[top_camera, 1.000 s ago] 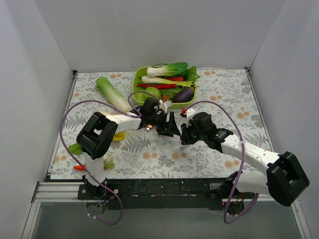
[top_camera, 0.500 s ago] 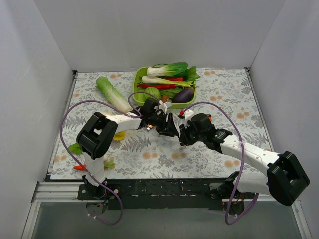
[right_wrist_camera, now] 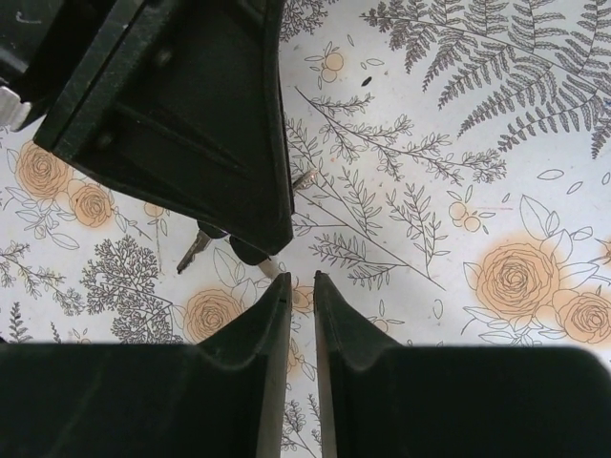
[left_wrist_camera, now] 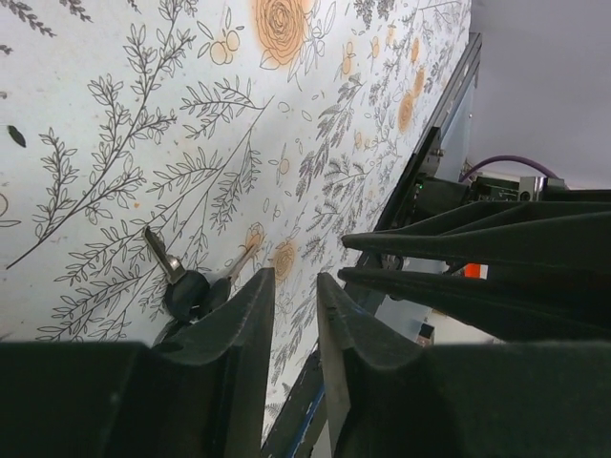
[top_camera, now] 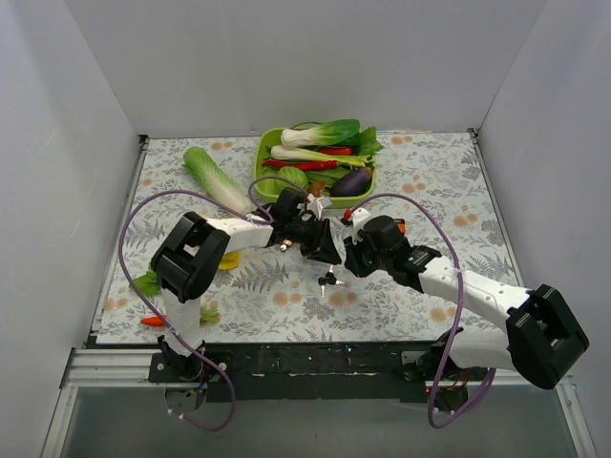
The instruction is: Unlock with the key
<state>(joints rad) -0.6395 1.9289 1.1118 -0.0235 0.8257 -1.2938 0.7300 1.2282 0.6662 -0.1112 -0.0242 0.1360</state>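
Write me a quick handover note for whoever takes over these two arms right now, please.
Left gripper: nearly closed, narrow gap, empty.
Right gripper: likewise a narrow gap, empty, nose to nose with the left one.
The key: lying on the tablecloth just below both grippers, held by neither.
Done: nothing visibly unlocked; no padlock is clearly in view.
Left: pick up the key, find the lock, insert, turn.
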